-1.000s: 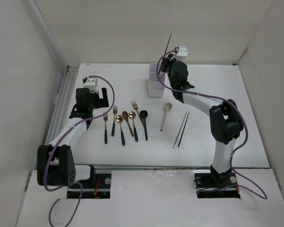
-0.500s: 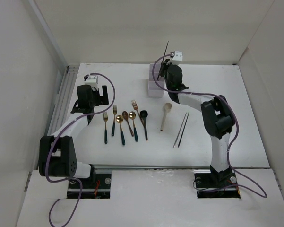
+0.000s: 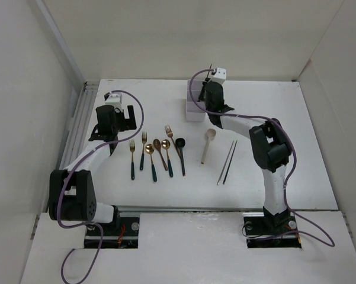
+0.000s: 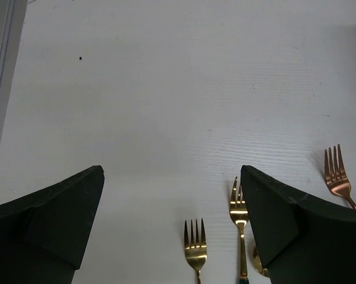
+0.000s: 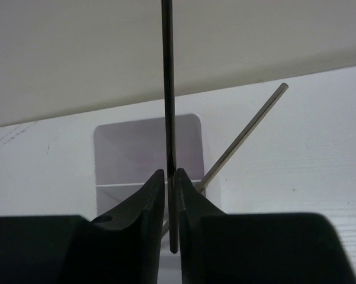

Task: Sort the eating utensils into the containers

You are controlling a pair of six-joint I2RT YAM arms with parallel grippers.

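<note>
Right gripper [image 5: 170, 177] is pinching a thin grey chopstick [image 5: 167, 89] upright between its closed fingers over the white organizer [image 5: 124, 148], where I am seeing another chopstick [image 5: 249, 121] leaning out of it. Left gripper [image 4: 172, 171] is hovering with jaws spread wide above the table [image 4: 166, 71], near the gold forks [image 4: 195, 248]. Two more chopsticks [image 3: 227, 163] are lying on the table beside the pale spoon [image 3: 207, 148].

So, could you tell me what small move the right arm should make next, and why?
Probably lower straight down a little, then open. The right gripper is shut on a chopstick, held upright over an open compartment of the organizer. A second chopstick already seems to lean in there, so this one likely belongs beside it.
</note>
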